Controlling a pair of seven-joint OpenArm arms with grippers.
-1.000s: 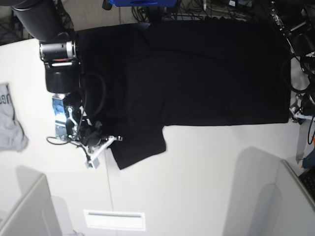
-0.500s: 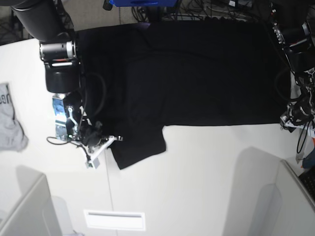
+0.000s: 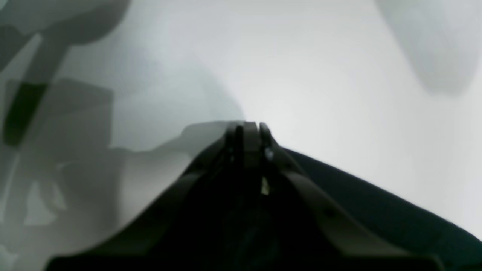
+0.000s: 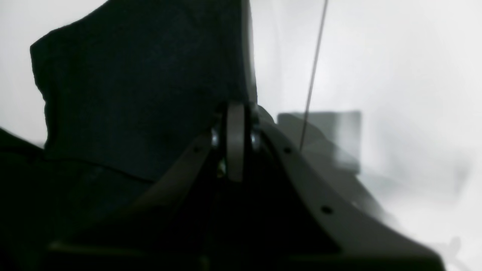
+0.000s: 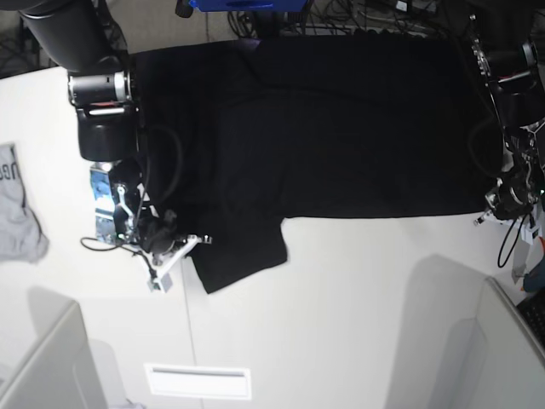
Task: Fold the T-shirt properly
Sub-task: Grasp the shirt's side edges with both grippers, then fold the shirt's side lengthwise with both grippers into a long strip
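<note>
- Since a second ago my left arm has come down along the right side of the base view, and the left gripper [image 5: 492, 211] now sits at the T-shirt's [image 5: 341, 128] lower right corner, where before it was off the cloth near the table edge; my right arm has not shifted.
- From the left wrist view I see the left gripper [image 3: 246, 130] with its jaws drawn fully together, fingertips meeting in one narrow point; black cloth [image 3: 376, 214] runs away from just beside the tips, but I cannot tell whether any of it is pinched between them.
- From the right wrist view the right gripper [image 4: 235, 113] is likewise closed tight, its fingers pressed flat against each other at the edge of the sleeve [image 4: 143, 86]; the cloth lies right up against the tips, though I cannot tell if it is caught.
- In the base view the right gripper [image 5: 203, 240] rests at the left edge of the sleeve [image 5: 243, 256] that juts toward the camera.
- I see the T-shirt spread flat and plain side up across the far half of the white table [image 5: 341, 324]; its body reaches from one arm to the other.
- I note a small grey garment [image 5: 17, 213] lying well apart at the left edge.
</note>
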